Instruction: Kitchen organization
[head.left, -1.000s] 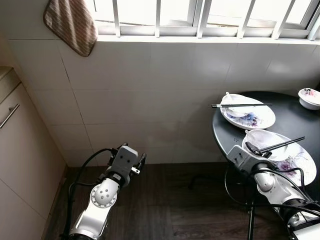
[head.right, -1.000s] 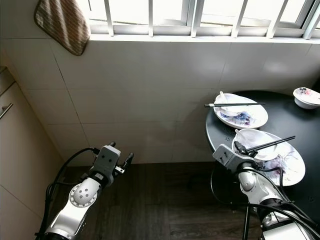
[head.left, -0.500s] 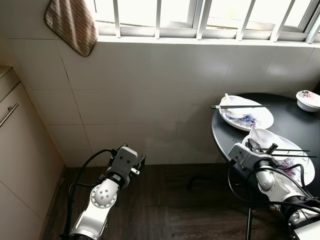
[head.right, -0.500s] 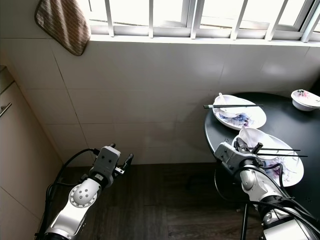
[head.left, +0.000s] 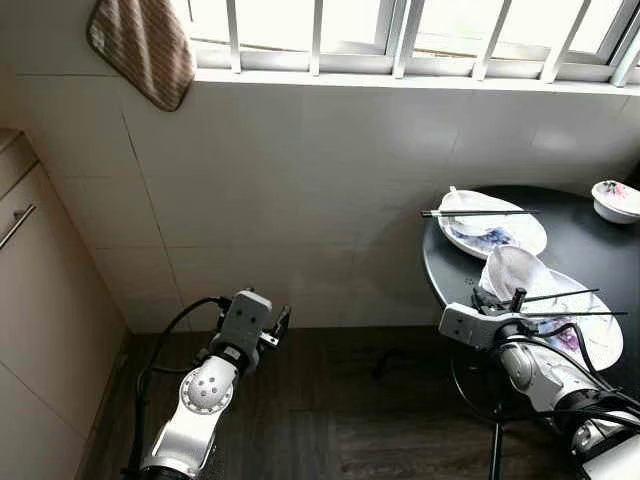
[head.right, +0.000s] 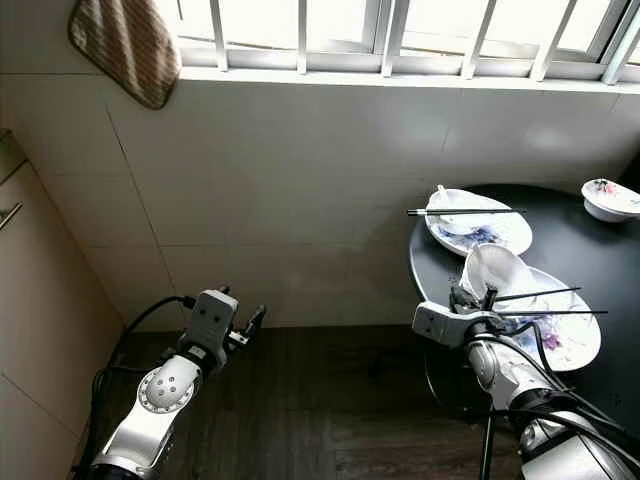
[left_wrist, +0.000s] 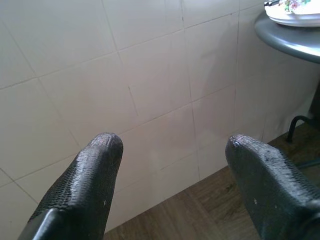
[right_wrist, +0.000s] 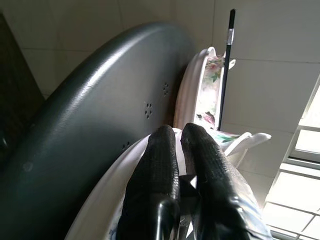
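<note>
A round black table (head.left: 590, 235) stands at the right. On its near side lies a flowered white plate (head.left: 598, 335) with a white bowl (head.left: 505, 270) tipped up on edge. My right gripper (head.left: 492, 300) is shut on the bowl's rim at the table's near edge, its fingers (right_wrist: 160, 165) pressed together over the white rim. Two black chopsticks (head.left: 560, 297) lie loose across the plate. My left gripper (head.left: 283, 318) is held out level at about table-top height, open, with its fingers (left_wrist: 95, 170) apart and facing the tiled wall.
Farther back on the table sit a second flowered plate (head.left: 515, 238) with a bowl and chopsticks (head.left: 480, 212) across it, and a small bowl (head.left: 615, 197) at the far right. A striped towel (head.left: 145, 50) hangs by the window. A cabinet (head.left: 40, 300) stands at the left.
The bowl has tipped up from lying flat on the plate. The chopsticks slid off it and now lie across the plate. My right gripper drew slightly left.
</note>
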